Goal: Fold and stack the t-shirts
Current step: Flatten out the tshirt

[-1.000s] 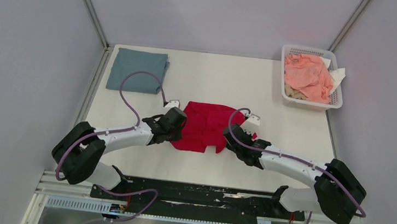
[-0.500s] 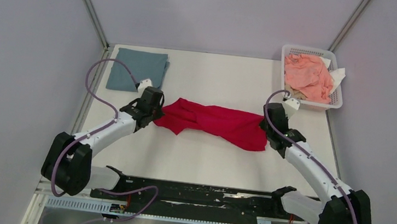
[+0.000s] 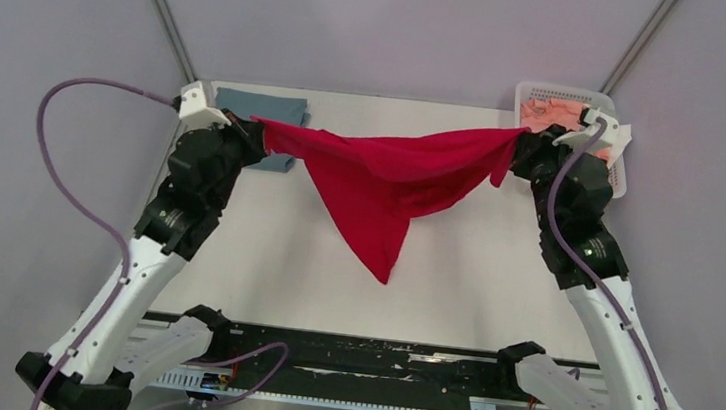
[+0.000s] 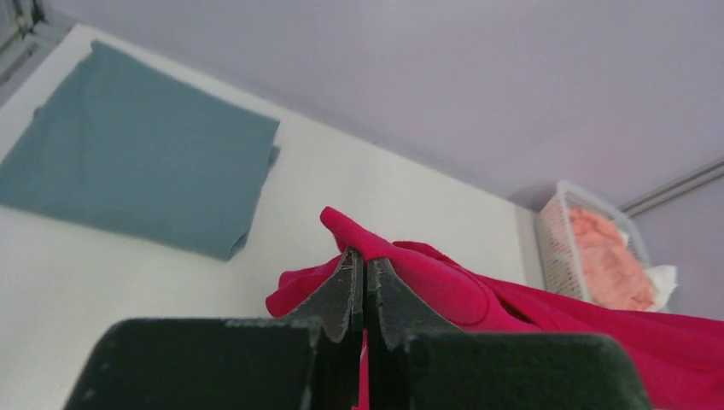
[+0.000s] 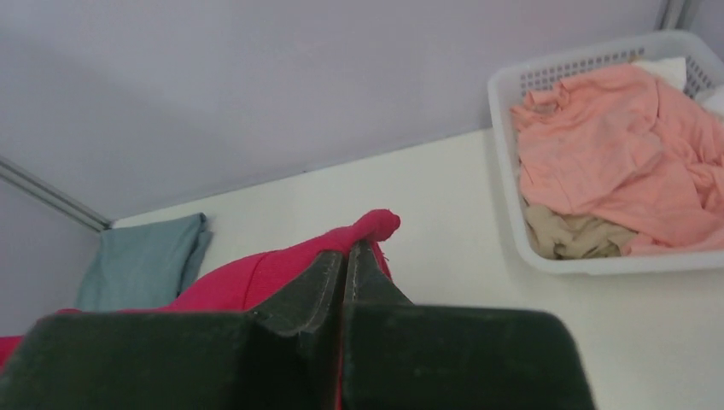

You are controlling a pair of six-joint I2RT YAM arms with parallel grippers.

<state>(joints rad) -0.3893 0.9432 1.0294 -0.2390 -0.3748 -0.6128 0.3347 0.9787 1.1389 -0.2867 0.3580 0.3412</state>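
Observation:
The crimson red t-shirt (image 3: pixel 387 172) hangs stretched in the air between my two grippers, its lower part drooping to a point over the middle of the table. My left gripper (image 3: pixel 253 132) is shut on its left corner; the red cloth (image 4: pixel 427 278) bunches over the closed jaws in the left wrist view. My right gripper (image 3: pixel 523 145) is shut on its right corner, the red cloth (image 5: pixel 256 273) pinched there in the right wrist view. The grey-blue t-shirt (image 3: pixel 273 111) lies folded at the table's far left, also in the left wrist view (image 4: pixel 137 154).
A white mesh basket (image 3: pixel 615 174) with pink and beige cloth (image 5: pixel 615 154) stands at the far right corner, just behind my right gripper. The grey enclosure walls stand close on both sides. The white tabletop (image 3: pixel 264 256) lies below the hanging shirt.
Both grippers have risen and moved apart toward the back, lifting the red shirt off the table. It went from bunched, to stretched low, to hanging taut in the air.

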